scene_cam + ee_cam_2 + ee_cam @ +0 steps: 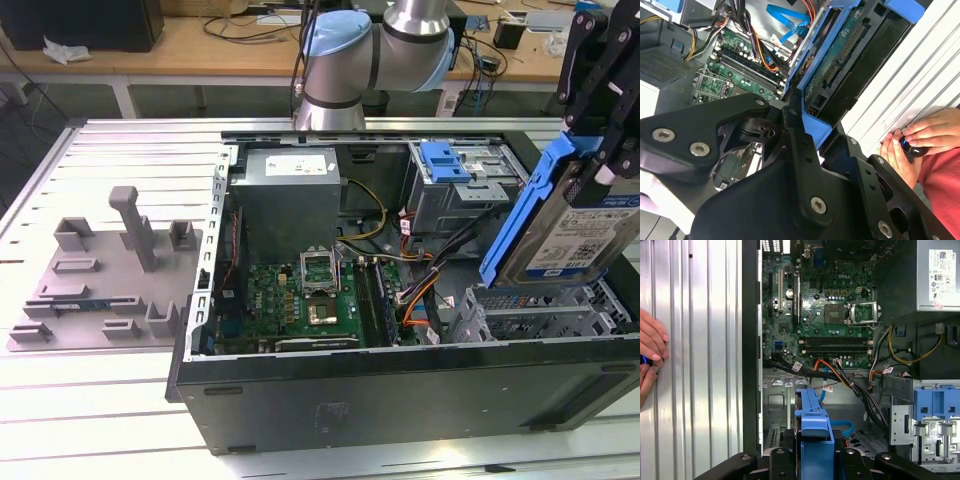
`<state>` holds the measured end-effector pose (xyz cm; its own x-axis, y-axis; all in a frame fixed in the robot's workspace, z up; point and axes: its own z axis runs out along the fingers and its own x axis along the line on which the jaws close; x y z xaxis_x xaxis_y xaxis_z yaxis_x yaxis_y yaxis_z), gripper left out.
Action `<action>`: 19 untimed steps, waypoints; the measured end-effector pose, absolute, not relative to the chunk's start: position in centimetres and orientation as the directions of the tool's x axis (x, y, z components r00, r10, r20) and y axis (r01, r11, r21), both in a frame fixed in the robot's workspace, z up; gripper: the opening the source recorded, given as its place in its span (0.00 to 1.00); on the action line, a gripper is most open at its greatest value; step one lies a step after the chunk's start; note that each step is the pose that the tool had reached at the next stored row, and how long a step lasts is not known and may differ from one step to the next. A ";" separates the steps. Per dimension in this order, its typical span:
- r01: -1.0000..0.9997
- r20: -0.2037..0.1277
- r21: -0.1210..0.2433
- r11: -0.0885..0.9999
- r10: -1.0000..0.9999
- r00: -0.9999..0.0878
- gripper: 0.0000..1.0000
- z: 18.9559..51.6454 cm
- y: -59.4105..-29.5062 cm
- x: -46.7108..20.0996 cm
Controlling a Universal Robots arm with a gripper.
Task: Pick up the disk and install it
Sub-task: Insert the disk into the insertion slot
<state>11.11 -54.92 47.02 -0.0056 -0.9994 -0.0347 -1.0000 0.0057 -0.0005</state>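
Above the corner of an open computer case [400, 400] at the exterior view's right, the black gripper [592, 172] is closed on the disk [578, 238], gripping the upper end of the silver drive and its bright blue carrier bracket [522, 215]. The disk hangs on edge and tilted, with its labelled face turned toward the exterior camera. Its lower end is just over a metal drive bay [540, 305] inside the case, and whether the two touch cannot be told. In the first wrist view the disk [812, 430] shows edge-on as a blue strip rising out of the gripper [812, 462], pointing toward the green motherboard [820, 305]. The second wrist view looks along the drive's underside [840, 50] past the gripper's black linkages.

Behind the case, the arm [370, 50] bends at its silver, blue-capped joints and comes down onto the disk from the exterior view's upper right. The grey power supply [290, 190] sits at the case's far side, and a grey moulded fixture [110, 270] lies on the ribbed metal table [120, 150] at the exterior view's left. Beside the case, a person's hands [910, 142] rest on the table around a small dark object [912, 148].
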 end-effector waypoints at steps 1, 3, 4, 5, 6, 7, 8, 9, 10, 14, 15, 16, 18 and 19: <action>-1.000 -0.035 0.000 0.006 -0.999 -0.006 0.37 47.0 -54.9 11.1; -1.000 -0.035 -0.001 0.006 -0.999 -0.006 0.37 46.8 -54.9 11.1; -1.000 -0.035 -0.001 0.006 -0.999 -0.006 0.37 46.7 -55.0 11.1; -1.000 -0.035 -0.001 0.006 -0.999 -0.006 0.37 46.7 -55.0 11.1; -1.000 -0.035 -0.001 0.006 -0.999 -0.006 0.37 46.6 -55.0 11.1; -1.000 -0.035 0.000 0.006 -0.999 -0.006 0.37 46.6 -55.0 11.2; -1.000 -0.035 -0.001 0.006 -0.999 -0.006 0.37 46.5 -55.0 11.2; -1.000 -0.035 -0.001 0.006 -0.999 -0.006 0.37 46.4 -55.0 11.2; -1.000 -0.035 -0.001 0.006 -0.999 -0.006 0.37 46.4 -55.0 11.2; -1.000 -0.035 -0.001 0.006 -0.999 -0.006 0.37 46.3 -55.0 11.2; -1.000 -0.035 -0.001 0.006 -0.999 -0.006 0.37 46.2 -55.0 11.2; -1.000 -0.035 -0.001 0.006 -0.999 -0.006 0.37 46.2 -55.0 11.2; -1.000 -0.035 0.000 0.006 -0.999 -0.006 0.37 46.0 -55.0 11.2; -1.000 -0.035 0.000 0.006 -0.999 -0.006 0.37 46.0 -55.0 11.2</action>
<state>11.21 -55.01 46.00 -0.0058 -0.9994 -0.0351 -1.0000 0.0058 -0.0005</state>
